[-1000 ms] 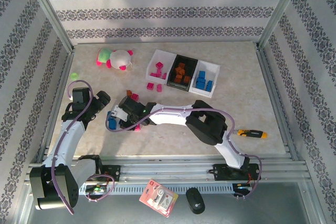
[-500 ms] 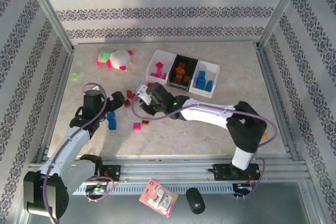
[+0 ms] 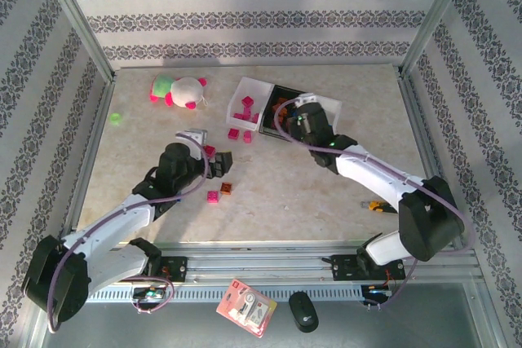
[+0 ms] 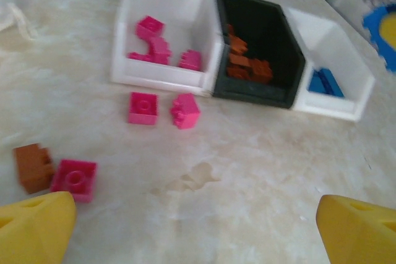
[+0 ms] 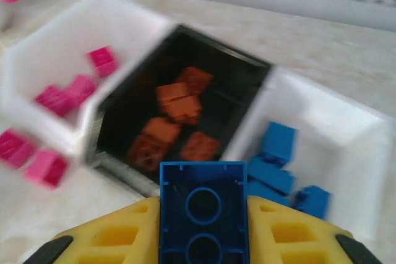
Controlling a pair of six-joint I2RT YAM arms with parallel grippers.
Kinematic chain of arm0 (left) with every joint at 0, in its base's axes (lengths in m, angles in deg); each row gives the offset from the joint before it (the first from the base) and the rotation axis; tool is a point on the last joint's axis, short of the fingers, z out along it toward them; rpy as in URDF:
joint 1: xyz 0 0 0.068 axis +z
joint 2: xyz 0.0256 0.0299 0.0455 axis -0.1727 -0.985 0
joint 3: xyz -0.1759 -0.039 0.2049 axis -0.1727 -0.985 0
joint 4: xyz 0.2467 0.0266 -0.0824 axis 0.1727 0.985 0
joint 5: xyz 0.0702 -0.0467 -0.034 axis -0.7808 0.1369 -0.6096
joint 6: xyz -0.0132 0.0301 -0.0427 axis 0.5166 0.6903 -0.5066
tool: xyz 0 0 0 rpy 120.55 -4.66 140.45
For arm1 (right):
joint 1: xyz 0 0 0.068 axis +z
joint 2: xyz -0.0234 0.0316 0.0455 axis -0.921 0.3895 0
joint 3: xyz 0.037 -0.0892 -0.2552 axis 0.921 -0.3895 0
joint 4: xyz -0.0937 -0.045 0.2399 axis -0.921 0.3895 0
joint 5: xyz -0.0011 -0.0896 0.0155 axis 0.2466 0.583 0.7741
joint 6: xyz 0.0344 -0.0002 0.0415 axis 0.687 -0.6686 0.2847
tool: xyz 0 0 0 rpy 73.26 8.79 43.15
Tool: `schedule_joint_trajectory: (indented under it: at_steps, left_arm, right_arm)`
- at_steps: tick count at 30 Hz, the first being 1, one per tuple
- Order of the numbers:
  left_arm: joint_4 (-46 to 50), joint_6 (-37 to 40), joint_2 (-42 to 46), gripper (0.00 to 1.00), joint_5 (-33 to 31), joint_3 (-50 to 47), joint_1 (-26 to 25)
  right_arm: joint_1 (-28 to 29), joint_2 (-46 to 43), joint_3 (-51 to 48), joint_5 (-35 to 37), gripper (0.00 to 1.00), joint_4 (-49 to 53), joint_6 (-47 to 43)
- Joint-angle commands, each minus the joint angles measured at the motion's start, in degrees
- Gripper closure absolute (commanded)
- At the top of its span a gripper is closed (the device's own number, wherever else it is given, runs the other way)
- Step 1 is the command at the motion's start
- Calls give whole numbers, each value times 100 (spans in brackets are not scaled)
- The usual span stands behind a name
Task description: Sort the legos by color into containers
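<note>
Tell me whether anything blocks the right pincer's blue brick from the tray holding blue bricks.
Nothing visible does. The right pincer holds the blue brick near the open-topped white tray, which has bare floor beside its blue bricks.

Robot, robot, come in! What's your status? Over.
Right tool shut on blue brick. Left tool open, empty. Pink bricks and brown brick loose on table. Way to right white tray looks open.
</note>
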Motion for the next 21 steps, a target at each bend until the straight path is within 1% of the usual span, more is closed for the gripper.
schedule_joint_trajectory:
  at_steps: [1, 2, 5, 9, 12, 16, 21]
  left_arm:
    - [-663, 768, -277, 1, 166, 221, -418]
    - [-683, 808, -401, 1, 117, 303, -527]
    - [-749, 1063, -704, 1, 291, 516, -729]
    - [-935, 1349, -1016, 1, 539, 729, -934]
    - [-818, 1536, -1218, 1, 719, 901, -983]
    - [-793, 1642, -1346, 1, 820, 962, -1014]
    - [-686, 1566, -1333, 1, 645, 980, -1014]
  right_arm:
    - [-546, -29, -47, 56, 71, 122, 698]
    - [-714, 47, -10, -69, 71, 129, 772]
    - [-1135, 375, 207, -371, 70, 221, 875]
    - [-1465, 856, 514, -696, 70, 224, 816]
    - [-1558, 1186, 738, -828, 70, 246, 771]
    - [-1583, 1499, 951, -810, 70, 233, 770]
    - [-1651, 1856, 1149, -805, 68, 189, 680]
